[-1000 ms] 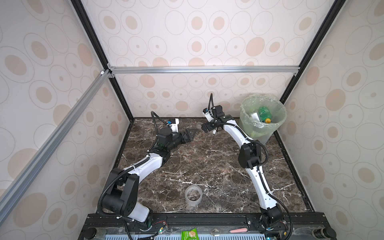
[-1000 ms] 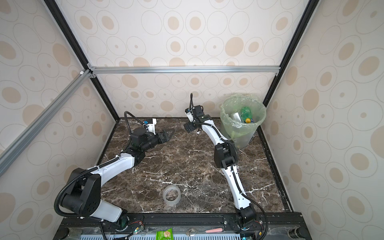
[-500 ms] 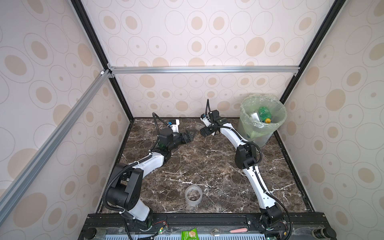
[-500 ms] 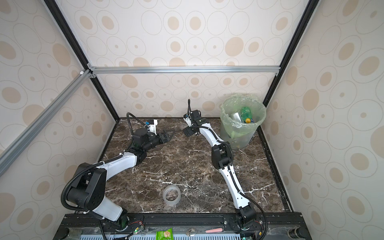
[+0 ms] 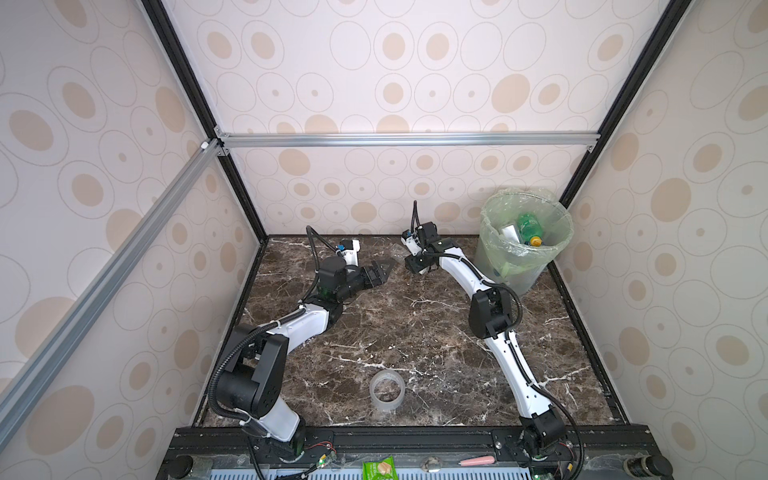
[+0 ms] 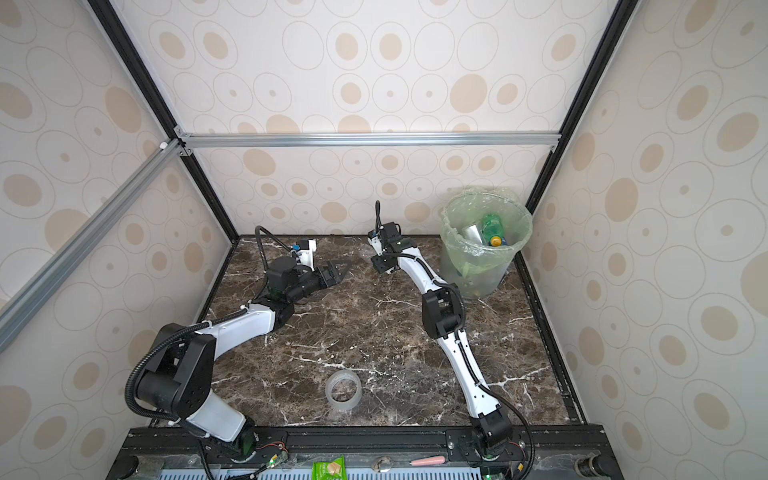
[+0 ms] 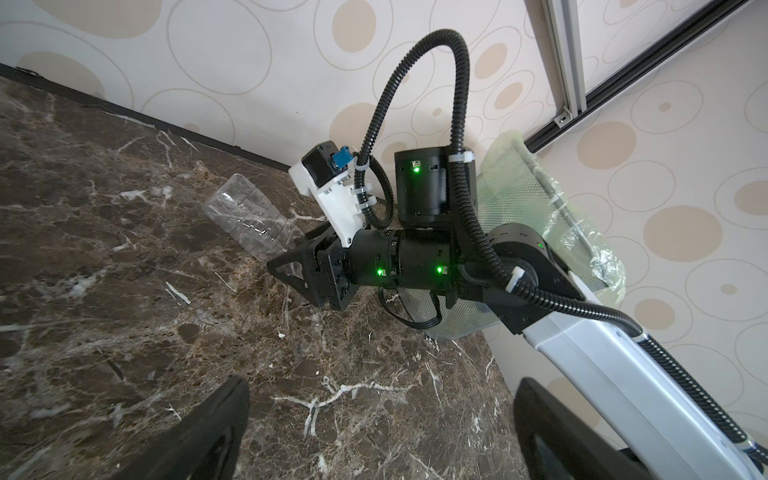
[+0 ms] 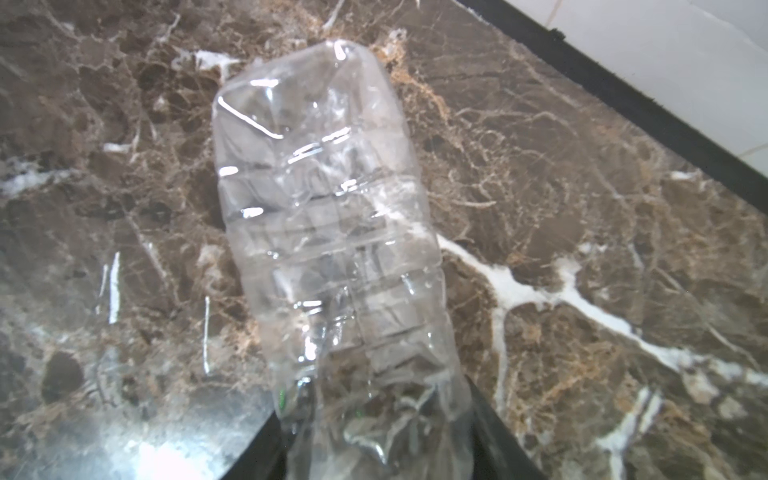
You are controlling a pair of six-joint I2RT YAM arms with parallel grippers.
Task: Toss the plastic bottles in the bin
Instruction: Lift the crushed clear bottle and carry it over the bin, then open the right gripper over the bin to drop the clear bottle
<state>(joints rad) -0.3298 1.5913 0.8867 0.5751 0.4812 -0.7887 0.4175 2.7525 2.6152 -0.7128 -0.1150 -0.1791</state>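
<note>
Right wrist view: right gripper point(image 8: 372, 403) closing on bottle point(image 8: 324, 216) at narrow end, likely since it fits jaws; bottle flat on table point(image 8: 582, 208), near bin point(image 5: 519, 274), outside it; left gripper point(image 5: 380, 272) agape, empty, farther from bin.

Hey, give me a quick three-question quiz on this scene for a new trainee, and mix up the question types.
1. True or false: the left gripper holds a bottle.
2. What sits between the right gripper's fingers? A) a clear tape roll ring B) a crushed clear plastic bottle C) nothing at all
3. Where does the green plastic bottle with the yellow cap lie?
Key: 1 false, its jaws stand open and empty. 2 B. 3 inside the translucent grey bin lined with a pale green bag.
</note>
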